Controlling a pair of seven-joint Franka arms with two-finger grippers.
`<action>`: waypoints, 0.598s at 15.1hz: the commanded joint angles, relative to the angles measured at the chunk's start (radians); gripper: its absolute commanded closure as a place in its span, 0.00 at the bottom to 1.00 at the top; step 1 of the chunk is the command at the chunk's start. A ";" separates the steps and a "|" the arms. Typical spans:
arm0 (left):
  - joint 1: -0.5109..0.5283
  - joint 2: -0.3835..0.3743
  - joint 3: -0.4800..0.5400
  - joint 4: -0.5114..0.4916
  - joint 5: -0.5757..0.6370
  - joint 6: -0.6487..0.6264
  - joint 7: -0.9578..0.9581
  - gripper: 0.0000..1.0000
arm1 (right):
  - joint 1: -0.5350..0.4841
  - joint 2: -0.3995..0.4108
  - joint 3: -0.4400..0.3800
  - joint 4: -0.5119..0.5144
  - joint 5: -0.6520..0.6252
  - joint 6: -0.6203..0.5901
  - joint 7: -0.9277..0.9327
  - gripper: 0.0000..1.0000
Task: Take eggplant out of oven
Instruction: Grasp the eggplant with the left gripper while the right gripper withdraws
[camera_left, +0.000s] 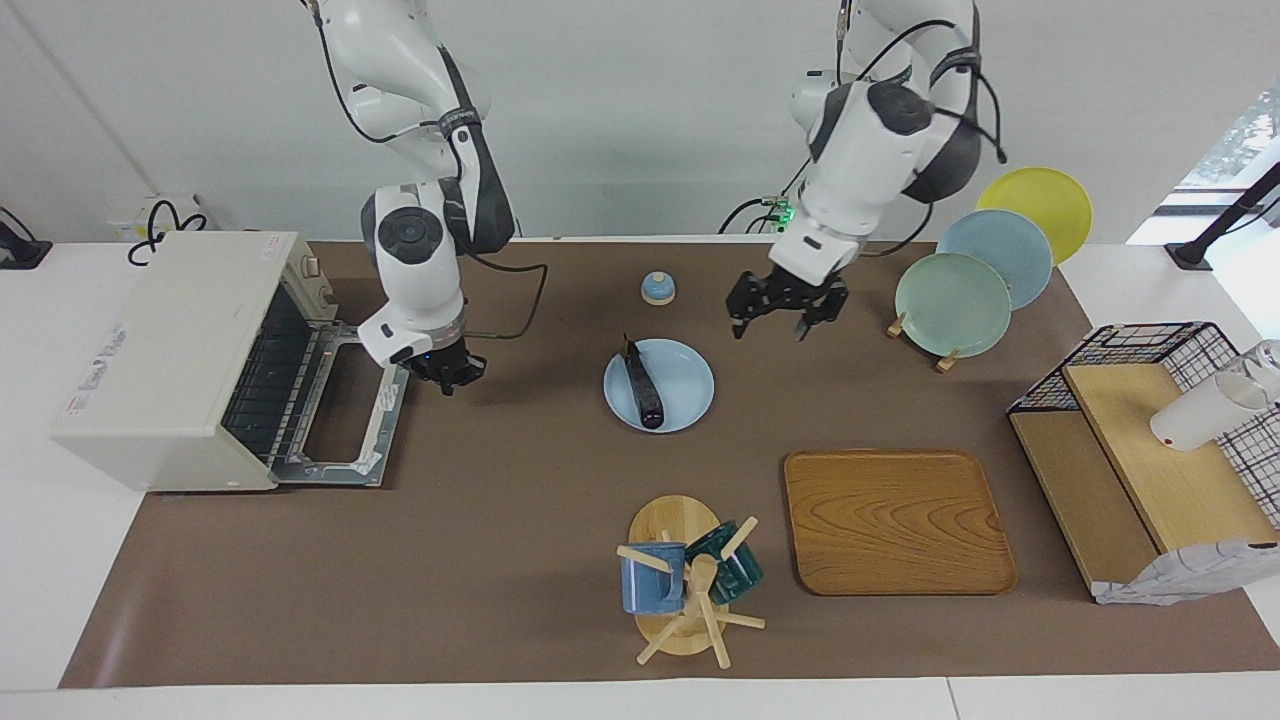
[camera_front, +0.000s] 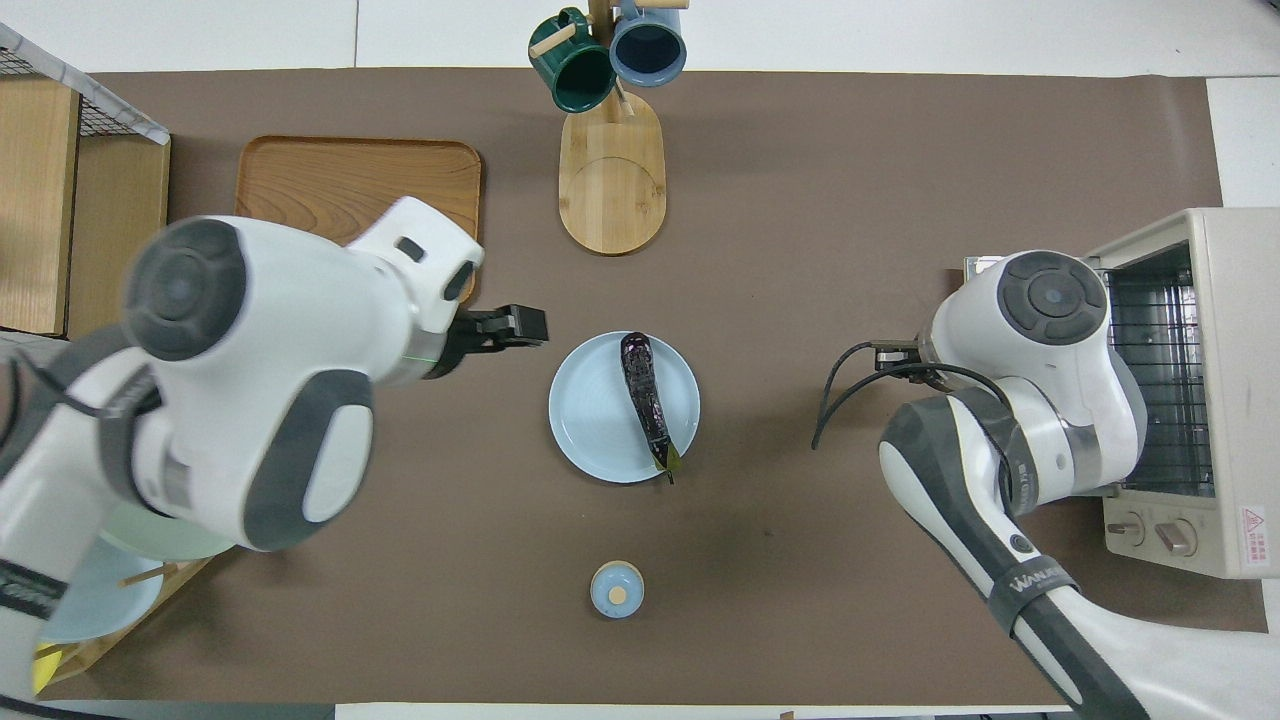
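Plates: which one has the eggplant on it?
The light blue plate lying flat mid-table holds the eggplant. The green plate, the other blue plate and the yellow plate stand bare in the rack.

One slender dark purple eggplant (camera_left: 642, 384) — just the one. One boxy cream-white toaster oven (camera_left: 170, 358). Plates: four round ones in all — a pale blue plate (camera_left: 680, 385) flat on the table, and three on the wooden rack: a mint-green plate (camera_left: 950, 304), a blue plate (camera_left: 1005, 252) and a yellow plate (camera_left: 1045, 205). Two mugs on one wooden mug tree (camera_left: 690, 610): a blue mug (camera_left: 650, 583), a dark green mug (camera_left: 730, 565). One rectangular wooden tray (camera_left: 897, 521). One small blue domed lid (camera_left: 657, 288). One black wire shelf (camera_left: 1150, 350). Two white robot arms.
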 joint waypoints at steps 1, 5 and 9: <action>-0.112 0.114 0.024 -0.007 -0.014 0.116 -0.057 0.00 | -0.043 -0.013 0.015 -0.052 -0.014 0.055 -0.033 1.00; -0.179 0.227 0.027 -0.007 -0.013 0.209 -0.069 0.00 | -0.084 0.018 0.015 -0.072 -0.017 0.112 -0.085 1.00; -0.204 0.281 0.027 -0.004 -0.010 0.249 -0.071 0.00 | -0.109 0.018 0.015 -0.075 -0.026 0.114 -0.091 1.00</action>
